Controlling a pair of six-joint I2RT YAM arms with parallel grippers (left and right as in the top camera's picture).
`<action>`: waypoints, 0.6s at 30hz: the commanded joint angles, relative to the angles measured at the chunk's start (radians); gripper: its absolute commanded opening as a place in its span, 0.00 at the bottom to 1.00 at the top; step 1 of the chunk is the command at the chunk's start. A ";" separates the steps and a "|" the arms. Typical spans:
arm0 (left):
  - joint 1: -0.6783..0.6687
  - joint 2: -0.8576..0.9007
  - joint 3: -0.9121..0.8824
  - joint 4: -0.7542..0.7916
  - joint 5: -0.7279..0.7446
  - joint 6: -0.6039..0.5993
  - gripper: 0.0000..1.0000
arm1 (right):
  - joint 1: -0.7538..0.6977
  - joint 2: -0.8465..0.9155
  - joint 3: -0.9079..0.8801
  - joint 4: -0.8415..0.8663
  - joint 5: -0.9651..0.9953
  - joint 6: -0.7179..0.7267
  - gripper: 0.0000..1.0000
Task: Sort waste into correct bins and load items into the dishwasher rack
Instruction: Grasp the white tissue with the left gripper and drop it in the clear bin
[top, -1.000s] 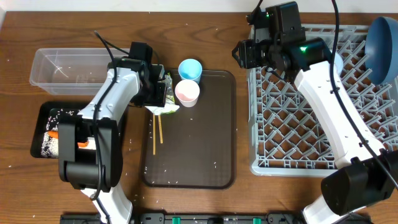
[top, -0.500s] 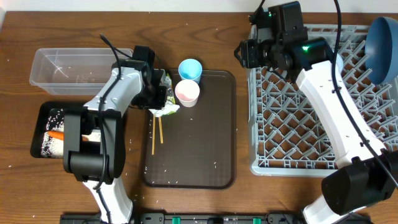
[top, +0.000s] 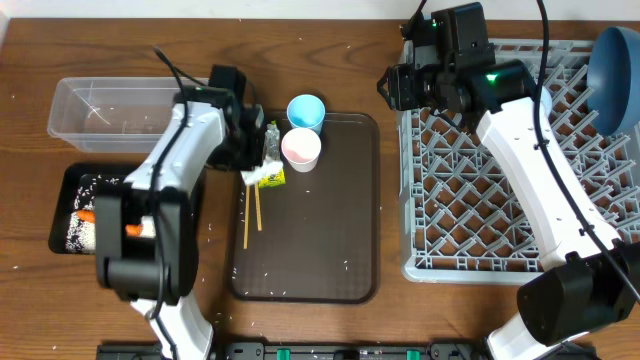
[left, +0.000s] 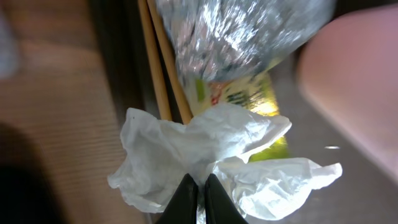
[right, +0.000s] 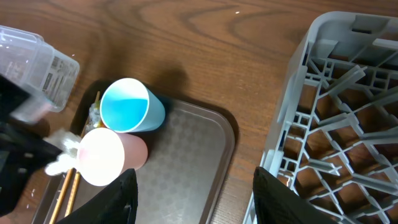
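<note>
My left gripper (left: 199, 186) is shut on the crumpled white napkin (left: 180, 149) at the serving tray's left edge. The yellow-green wrapper (left: 249, 93) lies just beyond the napkin, beside the wooden chopsticks (left: 158, 74). From overhead, the left gripper (top: 262, 152) is beside the pink cup (top: 300, 148), with the light blue cup (top: 306, 111) behind it. My right gripper (right: 194, 180) hangs open and empty over the tray's far right corner, next to the dishwasher rack (right: 323, 112). A dark blue bowl (top: 612, 65) leans in the rack (top: 500, 200).
A clear tub (top: 100, 108) stands at the back left. In front of it, the black tray (top: 72, 180) holds rice, a carrot and a food lump. Rice grains are scattered on the brown serving tray (top: 320, 230), and the chopsticks (top: 250, 215) lie along its left side.
The left gripper has shut on the napkin and drawn it up slightly, which uncovers the yellow wrapper. The right arm has stayed where it was.
</note>
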 joint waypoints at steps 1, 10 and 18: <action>0.001 -0.124 0.053 0.005 -0.013 -0.015 0.06 | -0.008 0.005 0.002 -0.004 0.003 -0.016 0.53; 0.069 -0.247 0.053 0.146 -0.185 -0.015 0.06 | -0.008 0.005 0.002 -0.013 0.003 -0.016 0.53; 0.191 -0.163 0.053 0.314 -0.279 -0.014 0.06 | -0.007 0.005 0.002 -0.016 0.003 -0.016 0.53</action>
